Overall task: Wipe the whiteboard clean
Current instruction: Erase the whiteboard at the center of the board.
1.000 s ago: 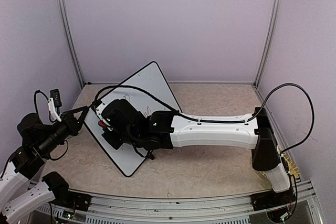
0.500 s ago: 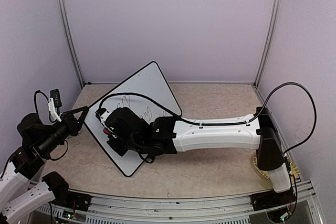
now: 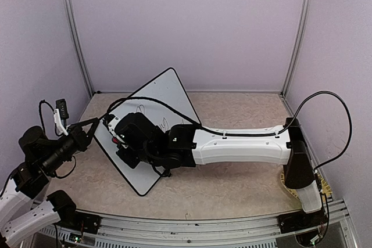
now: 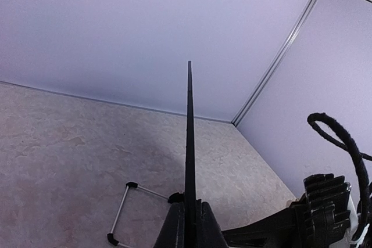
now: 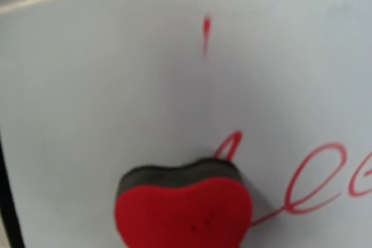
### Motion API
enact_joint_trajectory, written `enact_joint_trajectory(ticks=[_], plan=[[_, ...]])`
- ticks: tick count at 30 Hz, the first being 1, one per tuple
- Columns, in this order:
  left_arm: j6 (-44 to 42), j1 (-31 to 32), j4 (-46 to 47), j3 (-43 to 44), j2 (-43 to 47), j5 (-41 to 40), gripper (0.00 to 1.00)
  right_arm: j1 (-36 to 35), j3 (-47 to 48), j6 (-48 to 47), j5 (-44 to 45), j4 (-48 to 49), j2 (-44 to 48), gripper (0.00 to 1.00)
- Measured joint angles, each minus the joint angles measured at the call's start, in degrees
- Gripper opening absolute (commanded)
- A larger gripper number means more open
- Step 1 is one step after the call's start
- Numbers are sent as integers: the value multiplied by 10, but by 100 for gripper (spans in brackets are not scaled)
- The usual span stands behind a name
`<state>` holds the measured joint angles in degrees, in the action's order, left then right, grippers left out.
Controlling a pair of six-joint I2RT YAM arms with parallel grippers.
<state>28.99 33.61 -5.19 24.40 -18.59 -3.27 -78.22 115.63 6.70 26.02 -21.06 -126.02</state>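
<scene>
Two tools share the job: the left tool (image 4: 186,225) is clamped on the edge of the whiteboard (image 3: 167,91), which stands tilted on the worktop (image 3: 244,184) left of centre. The right tool (image 3: 121,139) holds a red heart-shaped eraser (image 5: 185,210) against the board face. Red handwriting (image 5: 317,181) runs to the eraser's right in the right wrist view, touching its upper lobe, so the next wipe likely goes that way along the script

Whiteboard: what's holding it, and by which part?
The left gripper pinches the whiteboard by the edge at its left corner; the right gripper holds a red eraser.
</scene>
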Motion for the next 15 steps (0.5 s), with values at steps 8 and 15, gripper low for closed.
enact_joint_trajectory(ticks=[8,15], plan=[[7,14,16,-22,23,-7,0,0,37,-16,9,0,0,14],[2,24,24,-26,22,-14,0,0,38,-17,13,-1,0,14]])
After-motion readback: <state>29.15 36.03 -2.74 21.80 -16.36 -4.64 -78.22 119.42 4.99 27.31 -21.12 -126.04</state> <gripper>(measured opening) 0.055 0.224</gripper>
